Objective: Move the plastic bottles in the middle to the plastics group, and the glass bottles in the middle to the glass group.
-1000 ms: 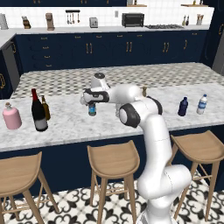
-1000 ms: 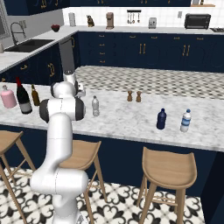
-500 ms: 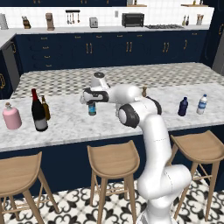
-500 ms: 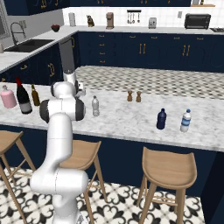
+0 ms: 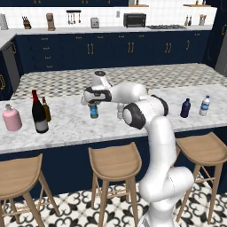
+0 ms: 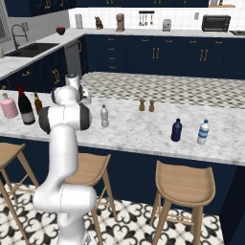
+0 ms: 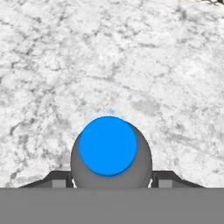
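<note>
The end effector (image 5: 93,105) grasps the dark blue-teal bottle (image 5: 93,111) from above, mid-worktop (image 5: 66,124). The grip sits high near the blue cap (image 7: 108,145); the bottle may tilt or slip when carried toward the navy bottle (image 5: 185,108) at three o'clock.

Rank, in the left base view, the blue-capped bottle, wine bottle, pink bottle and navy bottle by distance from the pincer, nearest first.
1. Blue-capped bottle, between the pincer fingers.
2. Wine bottle, left along the counter.
3. Pink bottle and navy bottle, far left and far right: too close to call.
</note>
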You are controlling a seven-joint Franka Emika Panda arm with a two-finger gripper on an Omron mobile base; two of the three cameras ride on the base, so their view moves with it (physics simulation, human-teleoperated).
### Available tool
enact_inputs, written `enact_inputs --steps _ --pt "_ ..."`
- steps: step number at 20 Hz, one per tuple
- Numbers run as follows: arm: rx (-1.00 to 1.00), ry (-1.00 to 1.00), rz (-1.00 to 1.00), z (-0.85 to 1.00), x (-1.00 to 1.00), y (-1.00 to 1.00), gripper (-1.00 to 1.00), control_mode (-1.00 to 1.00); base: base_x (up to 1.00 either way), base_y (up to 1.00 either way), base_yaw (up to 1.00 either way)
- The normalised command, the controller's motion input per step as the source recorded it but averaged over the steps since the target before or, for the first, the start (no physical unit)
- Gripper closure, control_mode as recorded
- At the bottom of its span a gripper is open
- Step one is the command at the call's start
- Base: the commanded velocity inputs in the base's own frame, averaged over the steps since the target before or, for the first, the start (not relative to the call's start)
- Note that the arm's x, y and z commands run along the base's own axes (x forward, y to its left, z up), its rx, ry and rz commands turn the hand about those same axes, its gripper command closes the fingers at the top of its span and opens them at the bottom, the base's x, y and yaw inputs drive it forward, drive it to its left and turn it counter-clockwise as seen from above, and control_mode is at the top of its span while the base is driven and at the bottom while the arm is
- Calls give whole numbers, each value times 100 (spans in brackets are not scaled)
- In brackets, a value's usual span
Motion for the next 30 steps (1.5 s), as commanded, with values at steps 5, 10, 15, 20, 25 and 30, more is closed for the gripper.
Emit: enact_inputs --steps 5,10,15,20,25,30 --pt "0 -10 0 33 -100 -6 100 -100 0 0 0" --pt "0 -19 0 46 -89 -22 100 -100 0 0 0" --pt "3 -15 -1 42 -70 -52 100 -100 0 0 0" --pt "2 -3 -2 32 -43 -71 100 -100 0 0 0" --pt "-1 17 -5 27 -2 -81 100 -100 0 0 0" --pt "-3 25 -11 10 0 -89 100 -100 0 0 0"
